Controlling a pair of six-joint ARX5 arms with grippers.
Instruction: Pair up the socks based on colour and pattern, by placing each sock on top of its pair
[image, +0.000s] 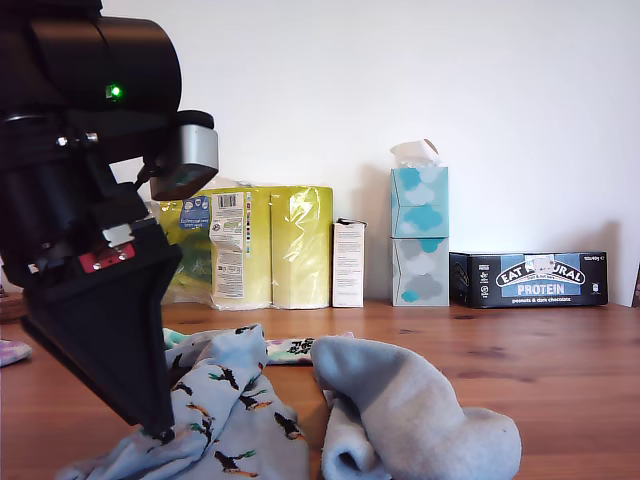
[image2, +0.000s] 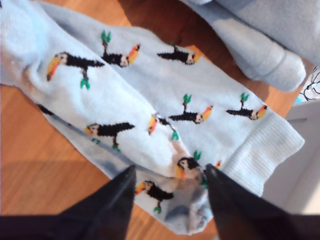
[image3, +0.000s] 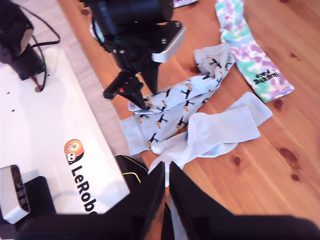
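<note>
Toucan-print socks under an open claw – pair already overlapped

The toucan-print socks (image2: 150, 100) are seen on the wooden table (image3: 280, 165), one across the other, long axes diagonal, with my first gripper (image2: 170, 172) spread wide over one end; the plain light-blue sock (image3: 220, 132) lies nearer my second gripper (image3: 166, 172) – jaws nearly closed, nothing held

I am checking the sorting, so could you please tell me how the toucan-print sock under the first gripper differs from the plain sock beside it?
The toucan-print sock carries black toucans with orange beaks; the plain light-blue sock has no pattern. My first gripper stands open over the toucan-print sock, while nothing touches the plain one. The plain sock looks thicker. Both are pale blue with ribbed cuffs and lie on the wooden table.
</note>
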